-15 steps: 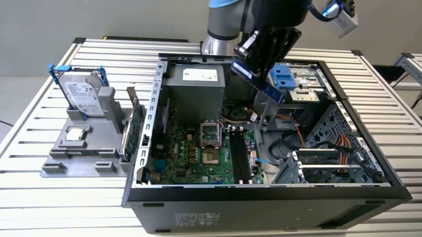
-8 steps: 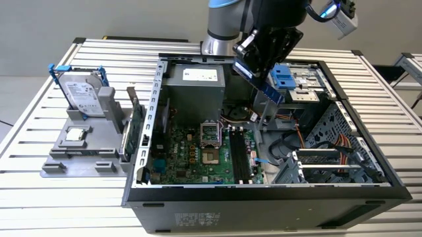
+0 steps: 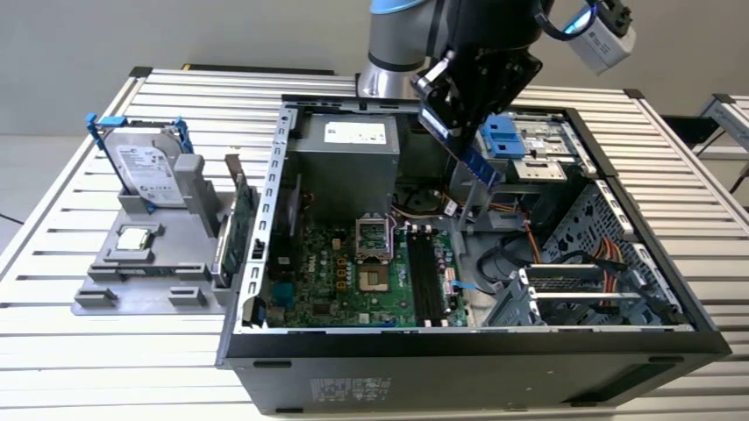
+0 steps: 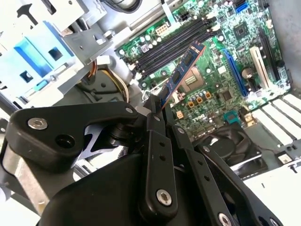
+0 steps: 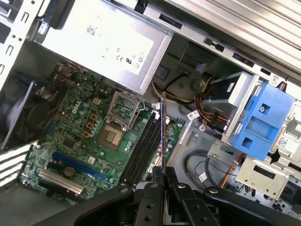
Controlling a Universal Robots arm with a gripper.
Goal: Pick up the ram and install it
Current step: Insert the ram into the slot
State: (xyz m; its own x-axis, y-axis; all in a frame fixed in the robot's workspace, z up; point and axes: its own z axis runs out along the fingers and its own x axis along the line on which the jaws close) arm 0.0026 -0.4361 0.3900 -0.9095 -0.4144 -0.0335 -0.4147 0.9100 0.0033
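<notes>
Pinching the ram point(image 4: 181, 75) partway along its length, the gripper point(image 4: 155, 106) is seen pressed together on the stick's two flat faces, and nothing else is held. The stick is carried in the air over the open computer case point(image 3: 468, 338). Its long axis is slanted across the fingertips, down and away toward the motherboard point(image 5: 80, 122). In the first wrist view it is met edge-on, as a thin line running out from between the fingers. In the second wrist view one broad face, with its row of chips, is turned to the camera.

The memory slots point(image 5: 143, 150) are found beyond the stick, lower than the gripper, and no contact with them is shown. In the exterior view the stick is hung near the level of the case's upper edge, well apart from the board beneath. The slots' long axis is laid flat along the board, while the stick is held tilted, one end judged lowest, so the two lines are judged not to be parallel. Which long edge is turned toward the slots cannot be told. A blue bracket point(image 3: 501, 139) is seen just beside the gripper and the stick
</notes>
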